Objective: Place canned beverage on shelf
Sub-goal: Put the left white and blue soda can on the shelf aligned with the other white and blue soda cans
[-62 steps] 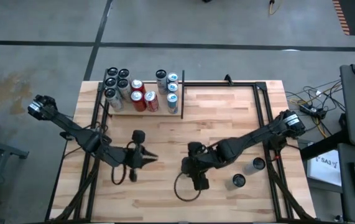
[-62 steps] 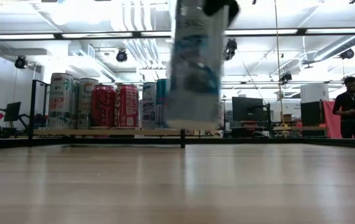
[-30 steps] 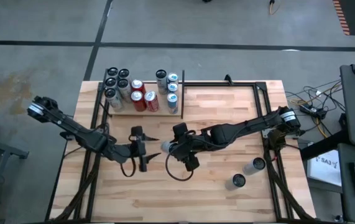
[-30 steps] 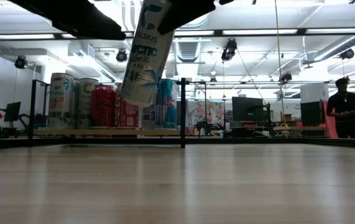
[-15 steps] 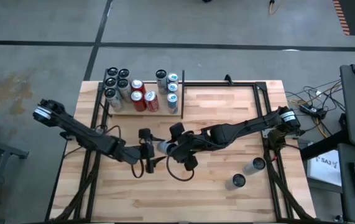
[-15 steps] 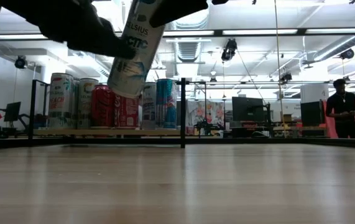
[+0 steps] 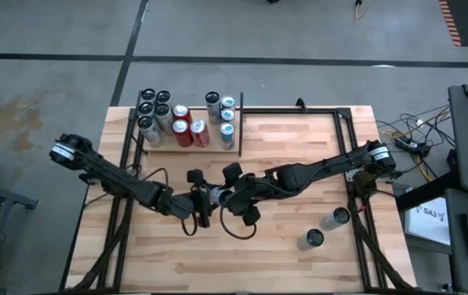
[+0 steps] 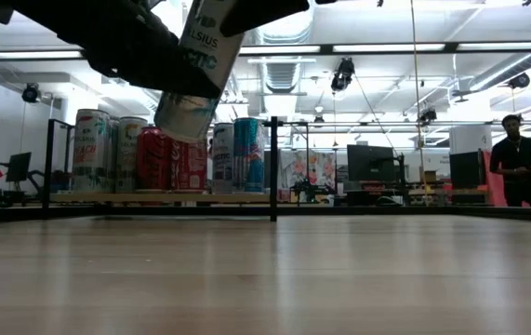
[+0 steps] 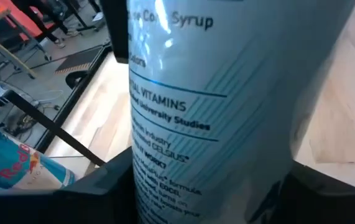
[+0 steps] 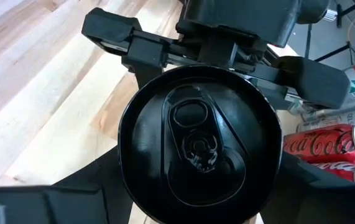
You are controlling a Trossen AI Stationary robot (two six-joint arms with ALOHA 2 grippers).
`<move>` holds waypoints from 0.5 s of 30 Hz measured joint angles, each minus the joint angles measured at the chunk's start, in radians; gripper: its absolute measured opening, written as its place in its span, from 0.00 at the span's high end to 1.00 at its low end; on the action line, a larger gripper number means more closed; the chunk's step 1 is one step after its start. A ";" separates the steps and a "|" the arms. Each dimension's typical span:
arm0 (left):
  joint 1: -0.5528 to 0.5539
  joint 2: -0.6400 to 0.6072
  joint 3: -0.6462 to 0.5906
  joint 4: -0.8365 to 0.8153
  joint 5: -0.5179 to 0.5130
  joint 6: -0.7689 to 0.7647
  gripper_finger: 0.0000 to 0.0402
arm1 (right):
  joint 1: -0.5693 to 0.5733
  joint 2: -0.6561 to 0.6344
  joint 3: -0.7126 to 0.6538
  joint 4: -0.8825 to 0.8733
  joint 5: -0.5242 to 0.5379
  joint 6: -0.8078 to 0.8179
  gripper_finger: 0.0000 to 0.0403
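- The low view looks across a pale wood table (image 8: 265,279) into a big hall with strip lights; a person (image 8: 518,160) stands at the far right of that frame.
- In the high view the table sits on grey floor, with a black frame (image 7: 344,131) over its upper right part.
- The shelf (image 7: 186,144) lies at the table's upper left, edged by thin black rods.
- The shelf holds twelve upright cans: five dark-topped ones (image 7: 153,106) at its left, three red ones (image 7: 186,126) in the middle, one dark-topped and three pale-topped ones (image 7: 223,115) at its right.
- In the right wrist view the red cans read "Coca-Cola" (image 10: 326,144); in the left wrist view a blue can at the lower left reads "Red" (image 9: 15,165).
- Two more cans (image 7: 325,228) lie on the table at the lower right of the high view.
- The held can (image 8: 198,65) hangs tilted above the table, centre-left in the high view, well short of the shelf.
- Its label reads "CELSIUS" and "ARCTIC" in part in the low view, and "VITAMINS", "University Studies" and "Syrup" in the left wrist view (image 9: 227,106).
- The right hand (image 7: 232,195) grips the can near its dark top (image 10: 199,140).
- The left hand (image 7: 199,201) has its fingers spread either side of the can's lower end; I cannot tell whether they press on it.
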 joint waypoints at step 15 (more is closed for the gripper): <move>-0.004 -0.023 -0.022 0.037 -0.302 0.011 0.43 | 0.002 -0.002 0.059 0.016 0.191 0.168 0.15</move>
